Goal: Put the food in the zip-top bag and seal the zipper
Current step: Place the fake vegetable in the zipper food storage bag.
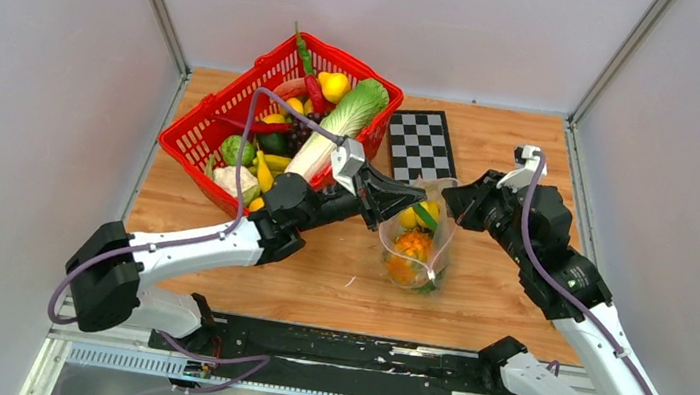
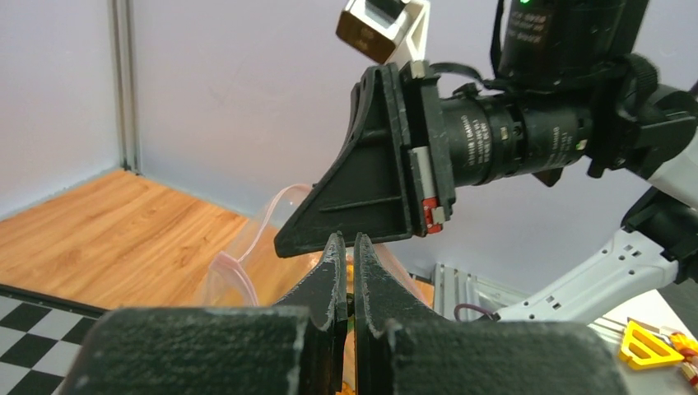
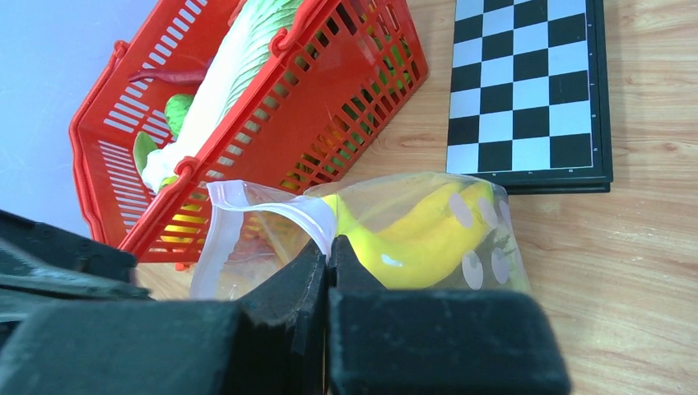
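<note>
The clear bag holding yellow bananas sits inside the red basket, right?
Not quite. The clear bag with the yellow bananas is outside the red basket, over the wooden table beside it; the top view shows this.

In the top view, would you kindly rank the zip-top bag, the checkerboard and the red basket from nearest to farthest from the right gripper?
1. zip-top bag: its mouth edge is pinched in the right gripper, and it hangs just to the gripper's left.
2. checkerboard: flat on the table, a little behind the gripper.
3. red basket: well off to the left, toward the back.
</note>
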`<state>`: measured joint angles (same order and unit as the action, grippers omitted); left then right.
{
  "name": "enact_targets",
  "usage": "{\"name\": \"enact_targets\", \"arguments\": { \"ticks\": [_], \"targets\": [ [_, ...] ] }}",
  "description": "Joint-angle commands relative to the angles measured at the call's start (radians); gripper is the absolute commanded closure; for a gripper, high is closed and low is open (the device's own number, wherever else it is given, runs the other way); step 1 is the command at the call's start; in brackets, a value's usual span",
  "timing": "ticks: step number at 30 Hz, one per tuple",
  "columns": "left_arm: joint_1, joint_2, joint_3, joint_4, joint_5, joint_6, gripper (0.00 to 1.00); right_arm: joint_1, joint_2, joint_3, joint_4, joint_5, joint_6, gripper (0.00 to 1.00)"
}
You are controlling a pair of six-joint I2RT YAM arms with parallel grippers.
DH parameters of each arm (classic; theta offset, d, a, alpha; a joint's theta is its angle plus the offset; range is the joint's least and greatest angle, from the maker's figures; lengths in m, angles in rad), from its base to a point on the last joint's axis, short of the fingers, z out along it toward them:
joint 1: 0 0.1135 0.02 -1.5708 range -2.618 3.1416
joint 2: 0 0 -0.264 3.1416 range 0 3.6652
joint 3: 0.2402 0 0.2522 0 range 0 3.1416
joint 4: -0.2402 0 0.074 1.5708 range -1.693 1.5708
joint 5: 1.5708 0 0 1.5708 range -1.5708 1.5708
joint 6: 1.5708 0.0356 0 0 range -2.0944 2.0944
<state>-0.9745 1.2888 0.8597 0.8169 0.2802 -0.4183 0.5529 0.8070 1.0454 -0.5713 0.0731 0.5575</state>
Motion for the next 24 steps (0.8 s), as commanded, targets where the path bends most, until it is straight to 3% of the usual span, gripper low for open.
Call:
{"name": "enact_targets", "arguments": {
  "ticks": [1,9,20,24],
  "targets": [
    [-0.024,0.054,-0.005,0.114,-0.044,0.010,1.00,0.001,-0.031,0.005,0.058,-0.003,0.018,1.00],
    [-0.076,0.137,0.035,-0.011,-0.069,0.120,1.00,0.001,-0.040,-0.001,0.056,-0.001,0.023,1.00],
    [-0.154,0.243,0.167,-0.318,-0.136,0.299,1.00,0.001,-0.053,-0.004,0.044,0.013,0.018,1.00],
    [-0.159,0.272,0.242,-0.470,-0.148,0.333,0.87,0.001,-0.055,-0.004,0.044,0.021,0.015,1.00]
  ]
}}
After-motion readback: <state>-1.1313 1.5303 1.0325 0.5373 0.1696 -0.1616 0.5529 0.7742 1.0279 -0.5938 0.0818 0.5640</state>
